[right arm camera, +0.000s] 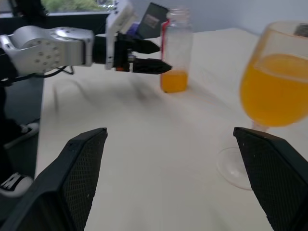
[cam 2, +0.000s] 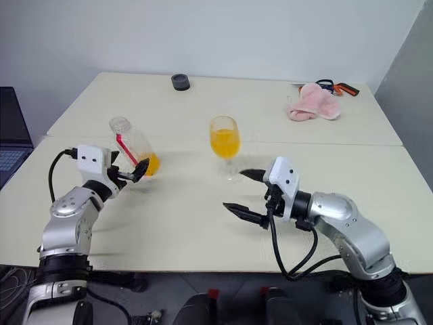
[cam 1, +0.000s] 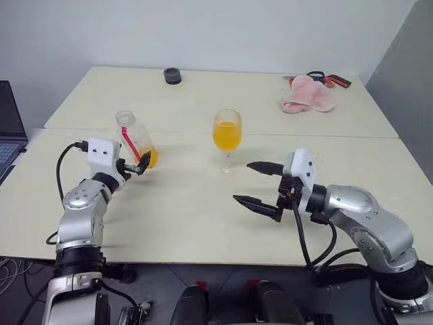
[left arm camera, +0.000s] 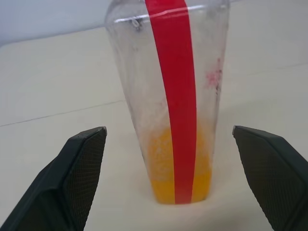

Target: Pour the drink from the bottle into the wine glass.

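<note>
Tabletop (cam 1: 203,217) is carrying everything; pour looks done, judging by levels. Wine glass (cam 1: 226,139) is standing upright mid-table, bowl roughly half full of the drink (cam 1: 226,137), and it's parked where it could get knocked. Bottle (cam 1: 135,140) is standing on the tabletop at the robot's left, uncapped, leaning slightly in the head views, only a shallow orange layer sitting at its base. Left gripper (cam 1: 139,164) is sitting level right at the bottle with fingers (left arm camera: 82,168) spread wide, bottle between them with clear gaps on both sides, nothing gripped. Right gripper (cam 1: 260,184) is hovering just beside the glass foot, fingers (right arm camera: 72,183) wide apart and empty, glass off to one side, not between them.
</note>
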